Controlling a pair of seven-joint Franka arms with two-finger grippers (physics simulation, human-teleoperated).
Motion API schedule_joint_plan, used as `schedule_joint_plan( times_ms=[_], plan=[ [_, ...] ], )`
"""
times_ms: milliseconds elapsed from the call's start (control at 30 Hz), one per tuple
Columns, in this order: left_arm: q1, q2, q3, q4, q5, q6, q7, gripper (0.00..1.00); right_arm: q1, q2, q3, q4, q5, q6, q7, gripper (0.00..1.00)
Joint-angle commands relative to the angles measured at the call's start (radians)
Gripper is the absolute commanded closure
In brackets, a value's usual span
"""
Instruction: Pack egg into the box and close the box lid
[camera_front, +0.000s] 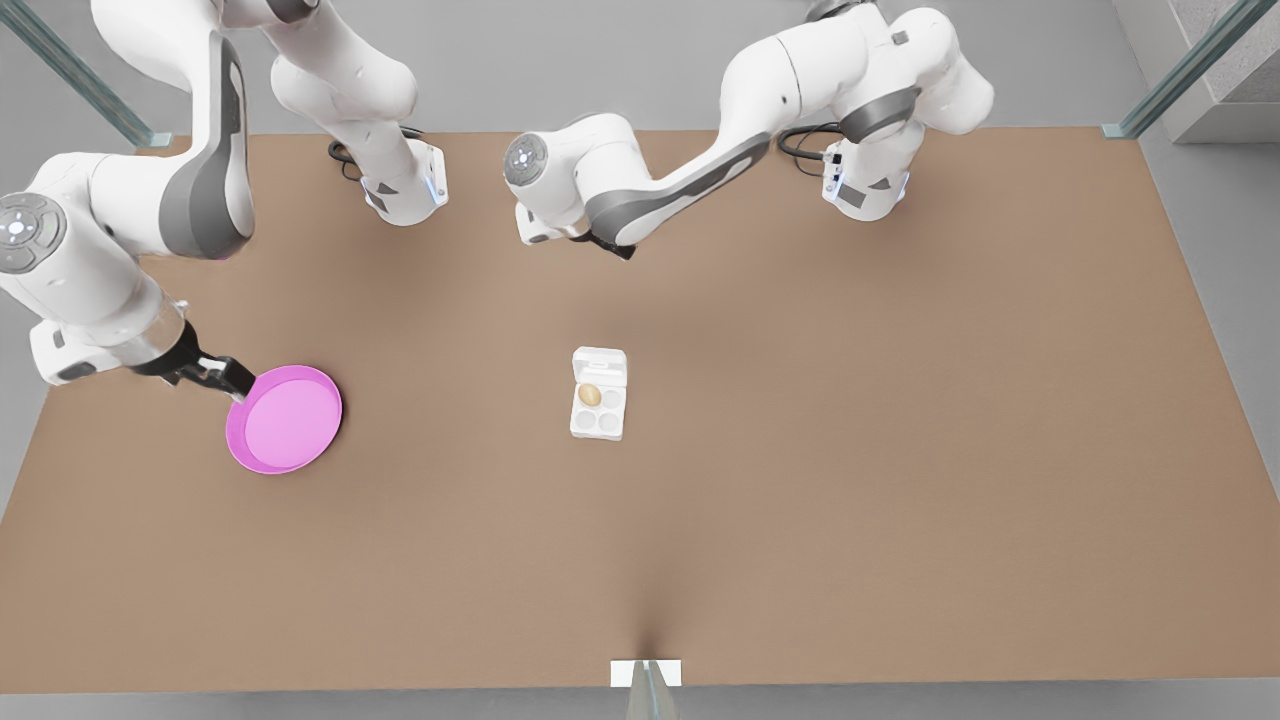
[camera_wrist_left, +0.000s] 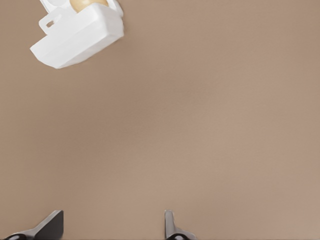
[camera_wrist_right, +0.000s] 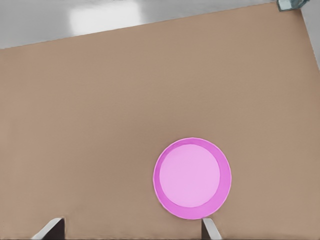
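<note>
Resting in the box (camera_front: 598, 395) — egg (camera_front: 590, 395), lid (camera_front: 599, 365) up; left gripper (camera_wrist_left: 112, 227) spread, well apart; right gripper (camera_front: 222, 377) spread beside pink plate (camera_front: 262, 455)

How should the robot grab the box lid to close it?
Judging by its pose, pinch the box lid at its free far edge, coming from above. It stands open, tilted up at the back of the box, hinged beside the egg. The open left gripper hovers nearby; the open right gripper waits by the pink plate.

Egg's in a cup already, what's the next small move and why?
Probably bring the left gripper, open over bare table, toward the box lid: the egg sits in the box, lid open. The right gripper waits by the pink plate.
</note>
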Motion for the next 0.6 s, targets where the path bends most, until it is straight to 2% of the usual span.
schedule_joint_plan(
  times_ms=[0, 100, 167, 300, 567],
  plan=[
    [-0.016, 0.057, 0.0, -0.019, 0.092, 0.294, -0.518, 0.0, 0.017, -0.021, -0.024, 0.044, 0.087, -0.182, -0.322, 0.0],
    [-0.018, 0.123, 0.018, -0.021, 0.111, 0.343, -0.541, 0.0, 0.015, 0.025, -0.024, 0.081, 0.087, -0.225, -0.322, 0.0],
    [-0.015, 0.121, 0.021, -0.093, 0.168, 0.418, -0.628, 0.0, 0.015, 0.023, -0.024, 0.08, 0.086, -0.23, -0.322, 0.0],
    [0.066, 0.109, 0.023, -0.108, 0.174, 0.403, -0.566, 0.0, 0.014, 0.028, -0.024, 0.077, 0.086, -0.222, -0.322, 0.0],
    [0.096, 0.121, 0.041, -0.104, 0.206, 0.417, -0.524, 0.0, 0.017, 0.059, 0.013, 0.083, 0.04, -0.213, -0.322, 0.0]
  ],
)
